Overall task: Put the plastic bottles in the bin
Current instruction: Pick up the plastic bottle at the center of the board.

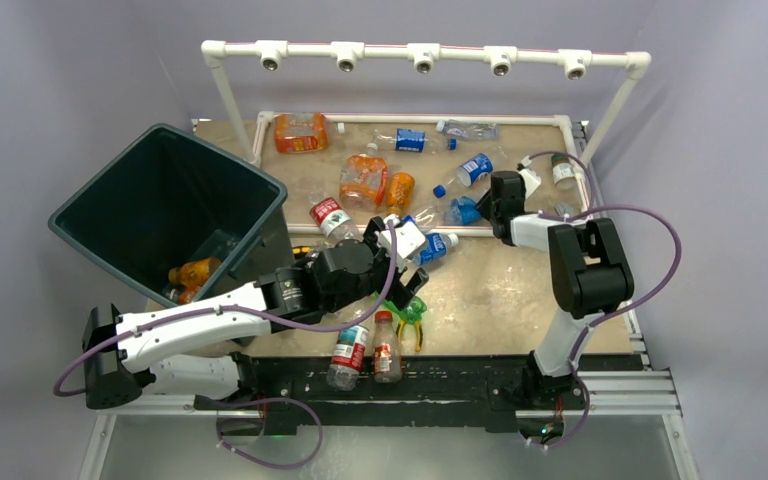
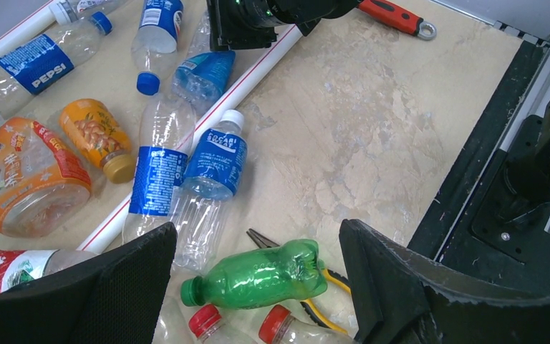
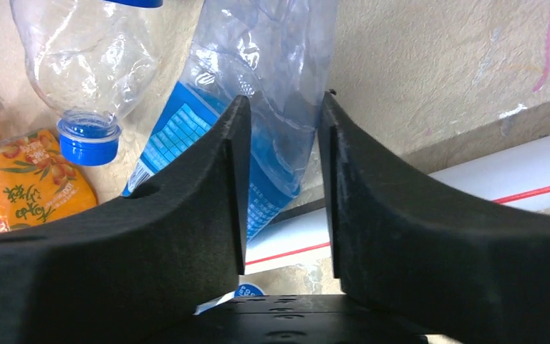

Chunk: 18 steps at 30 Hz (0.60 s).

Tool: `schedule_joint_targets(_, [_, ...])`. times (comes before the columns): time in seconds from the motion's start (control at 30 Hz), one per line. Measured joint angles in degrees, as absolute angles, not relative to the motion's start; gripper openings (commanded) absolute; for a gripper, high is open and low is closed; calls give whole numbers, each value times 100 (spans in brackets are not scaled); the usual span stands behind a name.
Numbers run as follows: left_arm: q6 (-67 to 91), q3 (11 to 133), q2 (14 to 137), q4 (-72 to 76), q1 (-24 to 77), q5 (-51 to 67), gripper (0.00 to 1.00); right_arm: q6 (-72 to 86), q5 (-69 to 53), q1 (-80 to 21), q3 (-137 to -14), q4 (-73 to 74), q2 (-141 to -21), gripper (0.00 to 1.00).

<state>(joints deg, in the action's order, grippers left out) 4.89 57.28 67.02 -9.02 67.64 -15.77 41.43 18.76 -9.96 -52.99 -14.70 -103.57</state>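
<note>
Seen from above, with 12 o'clock at the far side, the bin [image 1: 150,200] stands tilted at the 9 o'clock edge of the desk [image 1: 520,300]. Its mouth is open to the camera, and a few bottles, orange and clear, lie at its bottom. The other plastic bottles [image 1: 365,180] lie outside it. Most are within a white pipe frame [image 1: 520,232] toward 12 o'clock, and a few are at the 6 o'clock edge.

The left pincer [image 2: 258,233] hangs over mid-desk, jaws wide, with nothing between them. In its wrist view a green bottle [image 2: 265,272] lies on its side below the gap, cap toward 8 o'clock, resting across yellow-handled pliers [image 2: 321,315]. Two red-capped bottles [image 2: 204,319] poke in at 6 o'clock, just beside it. At 10 o'clock from the green one, two clear blue-labelled bottles [image 2: 211,168] lie side by side at the pipe. A red-handled wrench [image 2: 394,16] lies at 1 o'clock of that view.

The right pincer [image 3: 283,107] sits at the frame's near rail, toward 2 o'clock of the desk. Its jaws are narrow, still closing, with a crushed blue-labelled bottle [image 3: 272,57] beyond the gap, not gripped. That bottle lies beside the pipe. At 10 o'clock in the right wrist view lies another clear bottle with a blue cap [image 3: 88,136].
</note>
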Motion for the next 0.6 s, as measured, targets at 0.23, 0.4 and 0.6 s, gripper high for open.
schedule_joint_targets(0.23, [489, 5728, 6702, -899, 6805, -1588, 83, 4182, 1726, -996, -5297, -1660, -10304, 18])
schedule_joint_targets(0.4, [489, 5728, 6702, -902, 6834, -1603, 83, 4202, 1680, -996, -5083, -1787, -9745, 0])
schedule_joint_targets(0.6, [486, 5728, 6678, -904, 6842, -1669, 83, 4198, 1553, -996, -4462, -1846, -8523, 0])
